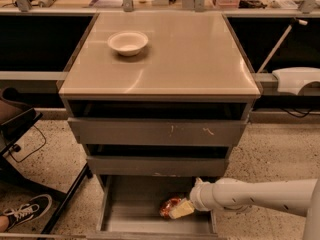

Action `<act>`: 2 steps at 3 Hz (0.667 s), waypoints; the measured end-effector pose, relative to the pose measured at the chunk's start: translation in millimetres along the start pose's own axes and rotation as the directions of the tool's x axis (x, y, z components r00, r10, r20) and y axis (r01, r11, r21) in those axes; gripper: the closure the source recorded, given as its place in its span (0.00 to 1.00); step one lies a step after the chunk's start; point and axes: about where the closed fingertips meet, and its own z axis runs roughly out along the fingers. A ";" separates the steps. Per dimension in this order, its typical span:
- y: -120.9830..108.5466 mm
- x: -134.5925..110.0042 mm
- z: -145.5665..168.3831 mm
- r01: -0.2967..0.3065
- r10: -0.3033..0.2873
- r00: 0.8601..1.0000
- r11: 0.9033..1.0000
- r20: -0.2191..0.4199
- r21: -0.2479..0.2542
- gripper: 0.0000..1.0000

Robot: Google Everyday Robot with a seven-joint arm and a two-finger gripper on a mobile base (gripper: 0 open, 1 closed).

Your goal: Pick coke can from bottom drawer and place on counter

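Item 1. Coke can (pixel 167 207): small red can, lying in the bottom drawer (pixel 130 211), just right of the middle of the drawer floor. Its right side is partly covered by the pincer.

Item 2. Pincer (pixel 181 209): pale yellowish, down inside the open drawer, at 3 o'clock of the can and against it. Whether it is spread, pressed together or pinching the can cannot be told.

Item 3. Arm (pixel 250 196): white, jointed, entering from 4 o'clock of the view and reaching leftward into the drawer.

Item 4. Bottom drawer: grey metal tray, pulled out toward 6 o'clock, flat floor, low side walls.

Item 5. Scratched drawer (pixel 155 132): grey front with white marks, two levels above the open tray.

Item 6. Tabletop (pixel 200 59): glossy tan square top of the cabinet.

Item 7. White bowl (pixel 128 42): upright on the tabletop, toward 10 o'clock.

Item 8. Long desk (pixel 75 1): at 12 o'clock behind the cabinet, cluttered, with metal posts.

Item 9. Black shoe (pixel 25 211): on the speckled floor at 8 o'clock.
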 end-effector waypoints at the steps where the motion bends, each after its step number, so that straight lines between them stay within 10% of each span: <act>1: -5.3 13.4 24.9 -0.073 0.073 0.997 0.997 0.001 -0.034 0.00; 2: -20.4 46.1 83.2 -0.197 0.197 0.980 0.980 0.005 -0.026 0.00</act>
